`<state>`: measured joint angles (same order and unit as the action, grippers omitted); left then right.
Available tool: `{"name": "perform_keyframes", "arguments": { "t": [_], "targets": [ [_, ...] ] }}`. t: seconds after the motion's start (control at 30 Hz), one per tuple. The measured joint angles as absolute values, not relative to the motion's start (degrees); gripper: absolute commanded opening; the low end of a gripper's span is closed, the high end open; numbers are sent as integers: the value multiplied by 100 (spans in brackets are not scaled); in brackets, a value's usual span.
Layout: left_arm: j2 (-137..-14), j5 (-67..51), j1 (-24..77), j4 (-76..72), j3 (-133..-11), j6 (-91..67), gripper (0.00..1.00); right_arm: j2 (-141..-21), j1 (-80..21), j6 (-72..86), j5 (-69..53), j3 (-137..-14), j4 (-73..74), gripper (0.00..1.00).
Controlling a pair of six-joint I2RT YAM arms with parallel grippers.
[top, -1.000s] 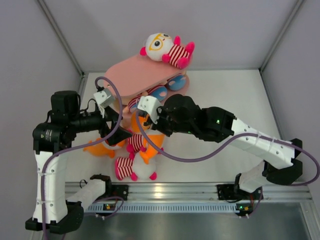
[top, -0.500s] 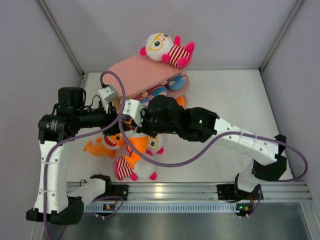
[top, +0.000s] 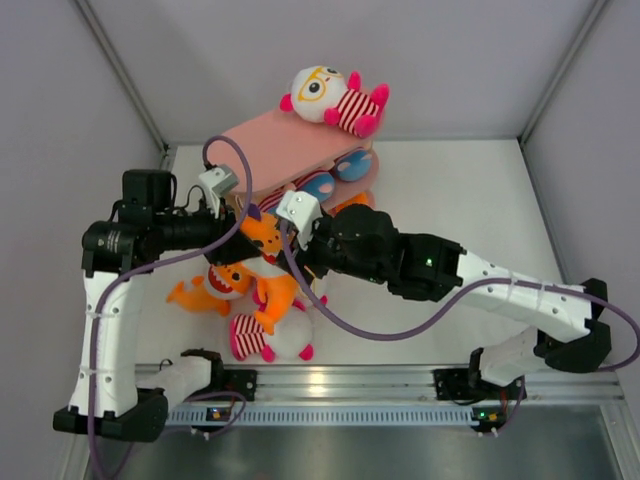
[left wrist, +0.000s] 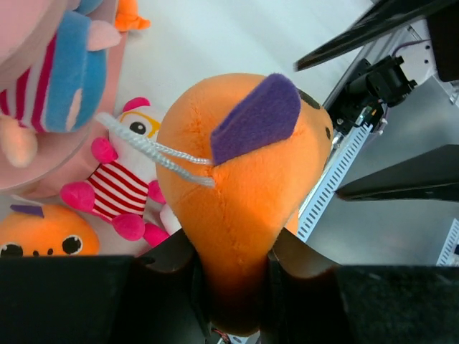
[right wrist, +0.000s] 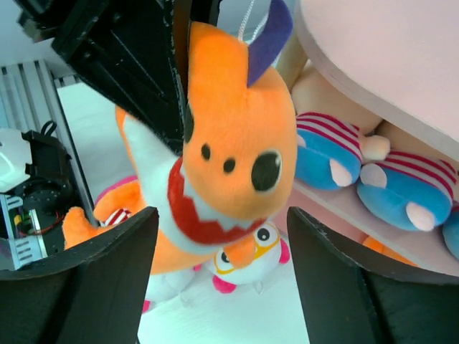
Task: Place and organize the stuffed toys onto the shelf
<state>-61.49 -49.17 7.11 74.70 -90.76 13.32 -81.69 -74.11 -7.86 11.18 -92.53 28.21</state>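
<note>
An orange fish toy (top: pixel 263 236) with a purple fin hangs above the table, and my left gripper (top: pixel 243 228) is shut on its head end. My right gripper (right wrist: pixel 222 279) stands open around the toy's face (right wrist: pixel 229 158) without touching it. The pink shelf (top: pixel 285 148) carries a white-headed toy (top: pixel 328 97) on top. Boys in blue shorts (right wrist: pixel 330 154) lie on a lower tier. On the table lie another orange fish (top: pixel 213 285), an orange toy (top: pixel 275 300) and a pink-striped white toy (top: pixel 268 340).
The shelf's lower tier (left wrist: pixel 43 154) is close behind the held fish. A white toy with yellow glasses (right wrist: pixel 262 254) lies right under it. The metal rail (top: pixel 340 385) runs along the near edge, and grey walls enclose the table.
My left gripper has come down a little and shut on the orange fish. My right gripper, shut a moment ago, has opened and let the fish go.
</note>
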Motion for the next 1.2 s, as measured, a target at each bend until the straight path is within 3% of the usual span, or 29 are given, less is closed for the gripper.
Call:
{"name": "perform_keyframes", "arguments": {
  "t": [0.27,0.33,0.4,0.9,1.2],
  "targets": [
    [-6401,-4499,582,7310,-9323,919,0,-7122,-7463,82,1656,-8324,2290,86],
    [-6370,-4372,558,7255,-9437,832,0,-6906,-7463,248,1828,-8195,2231,97],
    [-6300,-4217,537,7166,-9529,777,0,-6707,-7463,388,1984,-8082,2213,99],
    [-6292,-3542,528,6512,-10143,-99,0,-5959,-7476,1072,2180,-6873,1726,97],
    [-6274,-3601,528,6160,-10206,-615,0,-6899,-7537,1299,1970,-6788,228,96]
  ]
}}
